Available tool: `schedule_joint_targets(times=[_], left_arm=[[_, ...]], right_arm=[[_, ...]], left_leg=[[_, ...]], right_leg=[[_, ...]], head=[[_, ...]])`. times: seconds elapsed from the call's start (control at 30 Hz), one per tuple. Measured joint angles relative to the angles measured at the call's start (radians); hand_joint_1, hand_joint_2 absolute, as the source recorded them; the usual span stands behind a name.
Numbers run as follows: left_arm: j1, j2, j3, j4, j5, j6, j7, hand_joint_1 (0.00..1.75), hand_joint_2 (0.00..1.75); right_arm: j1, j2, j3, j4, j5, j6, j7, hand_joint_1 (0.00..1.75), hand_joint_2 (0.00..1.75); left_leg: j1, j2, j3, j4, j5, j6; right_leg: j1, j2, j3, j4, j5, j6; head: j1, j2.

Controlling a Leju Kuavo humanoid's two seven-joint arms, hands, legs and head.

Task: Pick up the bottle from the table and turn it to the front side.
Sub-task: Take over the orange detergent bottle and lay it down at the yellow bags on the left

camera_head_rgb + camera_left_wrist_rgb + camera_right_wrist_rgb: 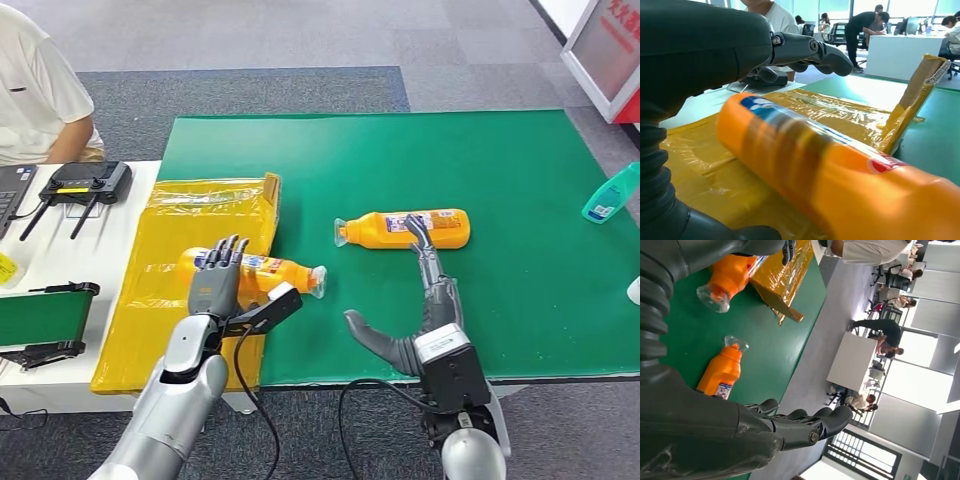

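Orange bottle (411, 229) w/ label (text unreadable), right robot hand (423, 300) spread beside

Head view: green mat (528, 180) covering the table; an orange bottle (404, 229) lying on its side on the mat, clear cap toward the left; right hand (423, 300) open beside it, fingers extended to the bottle's near side, thumb spread left; a second orange bottle (264, 273) lying across the edge of a yellow-taped cardboard box, left hand (215, 285) resting over it; teal bottle (613, 193) at the mat's right edge; black controller (83, 183) on the white table (90, 250); a person (38, 90) seated at upper left.
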Motion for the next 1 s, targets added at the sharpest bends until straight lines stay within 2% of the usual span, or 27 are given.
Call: schedule_joint_targets(times=[0.33, 0.43, 0.57, 0.73, 1.0], left_arm=[[0.001, -0.001, 0.004, 0.005, 0.013, 0.012, -0.019, 0.0, 1.75], [0.009, -0.005, 0.008, -0.009, 0.056, 0.026, -0.058, 0.0, 1.75], [0.043, -0.018, 0.009, -0.085, 0.148, 0.021, -0.119, 0.0, 1.75], [0.093, -0.022, 0.003, -0.225, 0.305, -0.036, -0.172, 0.0, 1.75], [0.12, -0.017, -0.003, -0.339, 0.383, -0.068, -0.195, 0.0, 1.75]], right_arm=[[0.0, 0.0, -0.013, 0.0, -0.01, 0.003, -0.007, 0.0, 1.75], [0.0, 0.0, -0.014, 0.0, -0.009, 0.003, -0.007, 0.0, 1.75], [0.003, 0.0, -0.014, 0.0, -0.005, 0.0, -0.005, 0.0, 1.75], [0.015, 0.0, -0.014, 0.0, 0.007, -0.009, 0.002, 0.0, 1.75], [0.021, 0.0, -0.014, 0.0, 0.011, -0.013, 0.005, 0.0, 1.75]], left_leg=[[0.0, 0.0, 0.0, 0.0, 0.0, 0.0], [0.0, 0.0, 0.0, 0.0, 0.0, 0.0], [0.0, 0.0, 0.0, 0.0, 0.0, 0.0], [0.0, 0.0, 0.0, 0.0, 0.0, 0.0], [0.0, 0.0, 0.0, 0.0, 0.0, 0.0]], right_leg=[[0.0, 0.0, 0.0, 0.0, 0.0, 0.0], [0.0, 0.0, 0.0, 0.0, 0.0, 0.0], [0.0, 0.0, 0.0, 0.0, 0.0, 0.0], [0.0, 0.0, 0.0, 0.0, 0.0, 0.0], [0.0, 0.0, 0.0, 0.0, 0.0, 0.0]], head=[[0.0, 0.0], [0.0, 0.0], [0.0, 0.0], [0.0, 0.0], [0.0, 0.0]])
